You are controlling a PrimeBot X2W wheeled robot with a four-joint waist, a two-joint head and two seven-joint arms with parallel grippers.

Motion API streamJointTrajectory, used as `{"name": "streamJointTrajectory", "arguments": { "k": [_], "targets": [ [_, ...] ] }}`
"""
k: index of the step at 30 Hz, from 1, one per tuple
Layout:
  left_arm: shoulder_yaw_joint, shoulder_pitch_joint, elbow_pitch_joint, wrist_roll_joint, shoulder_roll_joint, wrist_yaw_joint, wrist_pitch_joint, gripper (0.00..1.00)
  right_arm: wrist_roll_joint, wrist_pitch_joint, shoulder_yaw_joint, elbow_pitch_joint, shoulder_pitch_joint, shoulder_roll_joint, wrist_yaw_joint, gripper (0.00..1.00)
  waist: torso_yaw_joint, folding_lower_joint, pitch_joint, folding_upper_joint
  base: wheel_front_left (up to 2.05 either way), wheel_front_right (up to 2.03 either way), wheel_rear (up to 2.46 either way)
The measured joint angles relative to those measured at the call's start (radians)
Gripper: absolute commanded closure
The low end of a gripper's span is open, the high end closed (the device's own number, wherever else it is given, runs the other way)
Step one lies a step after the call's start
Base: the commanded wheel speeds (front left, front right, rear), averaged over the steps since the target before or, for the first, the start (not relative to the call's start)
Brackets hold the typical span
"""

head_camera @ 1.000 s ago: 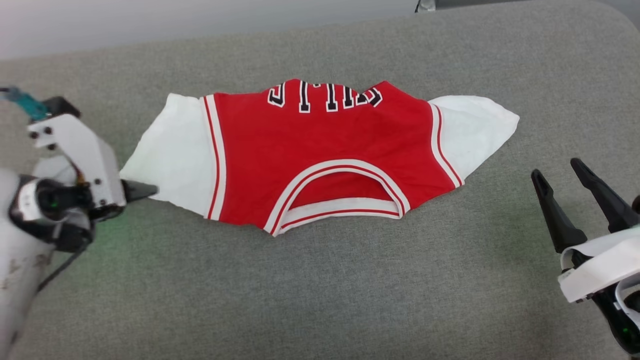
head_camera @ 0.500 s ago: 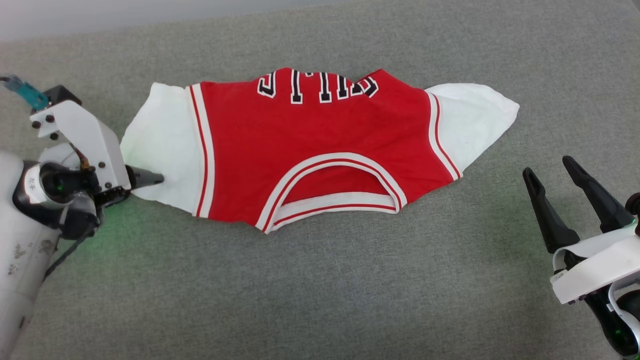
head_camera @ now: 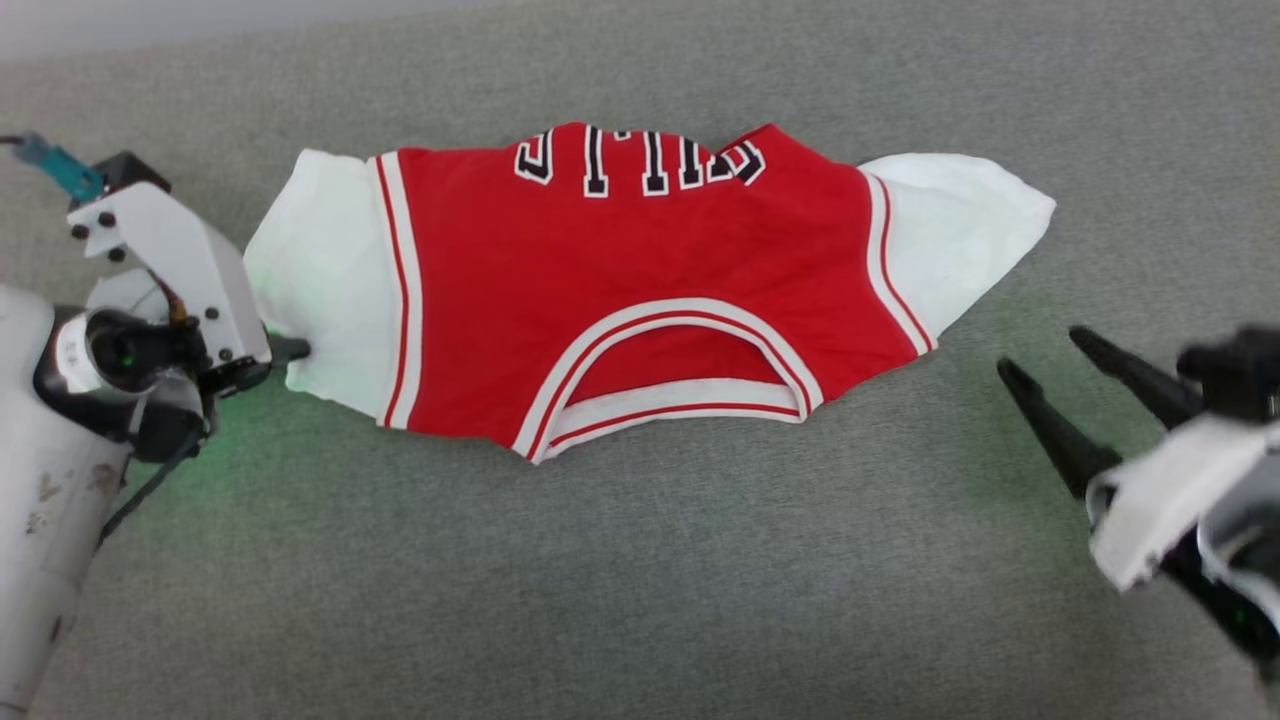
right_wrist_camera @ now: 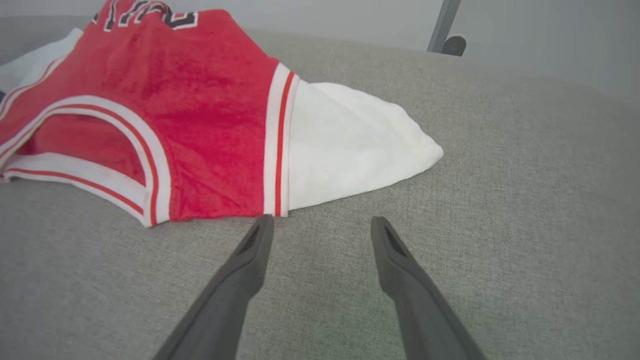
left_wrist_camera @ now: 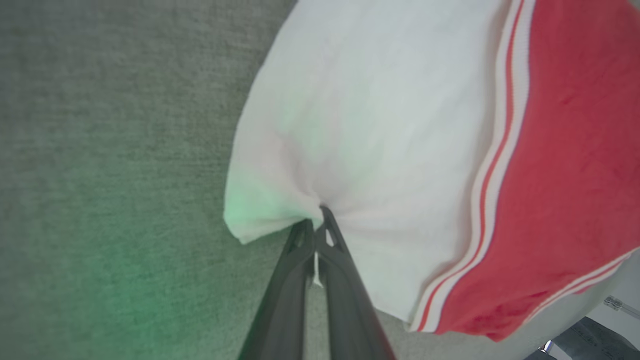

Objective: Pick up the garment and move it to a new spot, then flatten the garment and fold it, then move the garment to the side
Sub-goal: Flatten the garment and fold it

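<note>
The garment (head_camera: pixel 640 290), a red jersey with white sleeves and black lettering along its far edge, lies folded across the grey table, collar opening toward me. My left gripper (head_camera: pixel 298 349) is shut on the edge of the left white sleeve (left_wrist_camera: pixel 350 125), and the cloth puckers where the fingers (left_wrist_camera: pixel 320 220) pinch it. My right gripper (head_camera: pixel 1045 355) is open, hovering just short of the right white sleeve (right_wrist_camera: pixel 350 140), with nothing between its fingers (right_wrist_camera: pixel 320 222).
The grey fabric tabletop (head_camera: pixel 640 600) spreads wide in front of the garment. Its far edge and a pale floor (head_camera: pixel 150 20) run along the top. A metal leg (right_wrist_camera: pixel 445 30) stands beyond the table.
My left gripper has closed on the left sleeve's edge. My right gripper has swung left toward the right sleeve. The head camera has shifted slightly.
</note>
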Motion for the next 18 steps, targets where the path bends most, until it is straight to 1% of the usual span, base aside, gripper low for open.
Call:
{"name": "streamJointTrajectory", "arguments": {
  "k": [2,5,8,12,15,18],
  "targets": [
    [-0.005,-0.007,-0.002,0.004,-0.006,-0.007,-0.002,1.0,0.052,0.055,0.041,0.027,-0.065,-0.021,0.0,0.0,0.006,0.0,0.007,0.0,0.0,0.0,0.0],
    [-0.009,-0.02,-0.005,0.01,-0.015,-0.017,-0.008,1.0,0.073,0.169,0.112,0.095,-0.182,-0.061,0.0,0.0,0.016,0.0,0.018,0.0,0.0,0.0,0.0],
    [-0.013,-0.032,-0.008,0.013,-0.023,-0.028,-0.016,1.0,0.089,0.266,0.184,0.171,-0.3,-0.074,0.0,0.0,0.026,0.0,0.031,0.0,0.0,0.0,0.0],
    [-0.017,-0.05,-0.008,0.017,-0.042,-0.043,-0.025,1.0,0.114,0.345,0.265,0.259,-0.425,-0.083,0.0,0.0,0.044,0.0,0.047,0.0,0.0,0.0,0.0],
    [-0.018,-0.061,-0.005,0.017,-0.055,-0.057,-0.034,1.0,0.132,0.388,0.332,0.318,-0.475,-0.091,0.0,0.0,0.057,0.0,0.058,0.0,0.0,0.0,0.0],
    [-0.021,-0.071,-0.002,0.017,-0.068,-0.07,-0.041,1.0,0.173,0.408,0.381,0.357,-0.516,-0.104,0.0,0.0,0.07,0.0,0.066,0.0,0.0,0.0,0.0]
  ]
}}
